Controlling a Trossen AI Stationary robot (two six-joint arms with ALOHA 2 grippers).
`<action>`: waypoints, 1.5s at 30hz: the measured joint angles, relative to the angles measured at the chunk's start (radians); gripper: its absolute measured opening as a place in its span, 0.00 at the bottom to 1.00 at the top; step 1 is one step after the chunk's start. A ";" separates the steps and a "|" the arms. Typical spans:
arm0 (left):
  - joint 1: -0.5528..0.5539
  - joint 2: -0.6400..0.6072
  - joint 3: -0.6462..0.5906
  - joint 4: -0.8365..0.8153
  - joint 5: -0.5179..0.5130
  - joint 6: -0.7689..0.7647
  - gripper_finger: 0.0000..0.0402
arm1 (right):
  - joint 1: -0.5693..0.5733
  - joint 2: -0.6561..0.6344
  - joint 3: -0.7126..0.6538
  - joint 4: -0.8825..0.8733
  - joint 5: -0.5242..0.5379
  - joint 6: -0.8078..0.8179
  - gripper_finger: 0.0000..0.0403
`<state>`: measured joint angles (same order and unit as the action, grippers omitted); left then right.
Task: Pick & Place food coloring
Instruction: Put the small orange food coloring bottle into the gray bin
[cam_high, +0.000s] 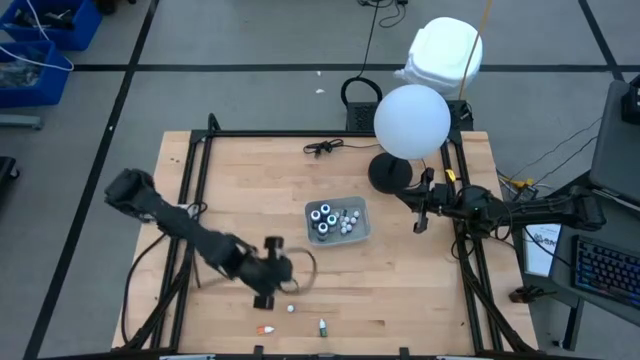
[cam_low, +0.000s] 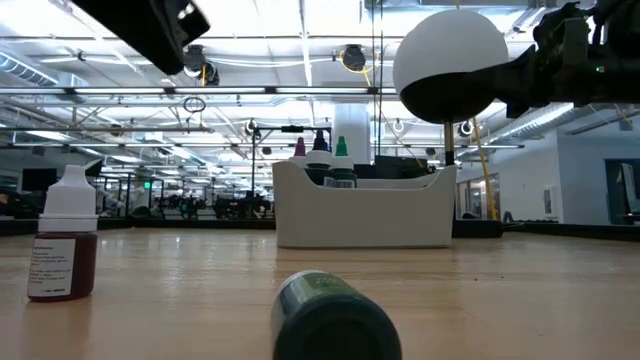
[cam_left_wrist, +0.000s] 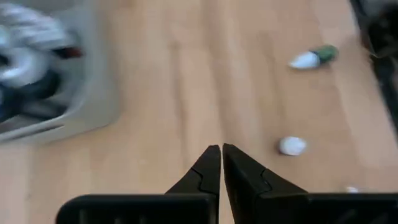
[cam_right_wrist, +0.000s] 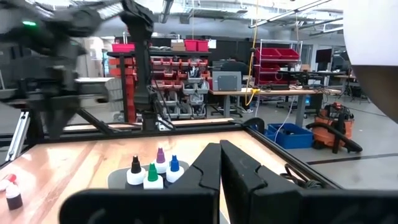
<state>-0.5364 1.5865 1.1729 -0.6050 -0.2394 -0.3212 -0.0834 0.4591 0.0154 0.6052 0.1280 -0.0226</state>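
Observation:
The food coloring shows as several small bottles standing in the grey tray (cam_high: 358, 232) at mid-table; their coloured tips (cam_right_wrist: 153, 169) stick up above its rim. Three more are loose near the table's front edge: a standing dark-red one with a white cap (cam_high: 291, 308), an orange one (cam_high: 264, 328) and a green one (cam_high: 322, 327). My left gripper (cam_high: 288, 280) hovers between tray and loose bottles, its shut fingers (cam_left_wrist: 221, 158) holding nothing above bare wood. In the left wrist view the green bottle (cam_left_wrist: 314, 57) and the dark-red one's white cap are ahead. My right gripper (cam_high: 418, 222) waits shut at the right.
A white globe lamp (cam_high: 411, 121) on a black base stands at the back right, beside my right arm. A black cable (cam_high: 322, 148) lies at the far edge. In the low view a dark-red bottle (cam_low: 62, 240) stands at left and a green one (cam_low: 335, 320) lies close.

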 joint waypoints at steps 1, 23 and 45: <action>-0.010 0.042 0.048 -0.031 0.013 0.014 0.07 | 0.000 0.000 0.000 0.000 0.000 -0.003 0.00; -0.082 0.356 0.323 -0.160 0.195 -0.107 0.38 | 0.000 0.000 0.000 -0.021 0.001 -0.008 0.00; -0.069 0.425 0.315 -0.149 0.178 -0.073 0.52 | 0.000 0.000 0.000 -0.022 0.001 -0.008 0.00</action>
<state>-0.6052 2.0113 1.4879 -0.7544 -0.0610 -0.3943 -0.0834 0.4595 0.0154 0.5831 0.1290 -0.0307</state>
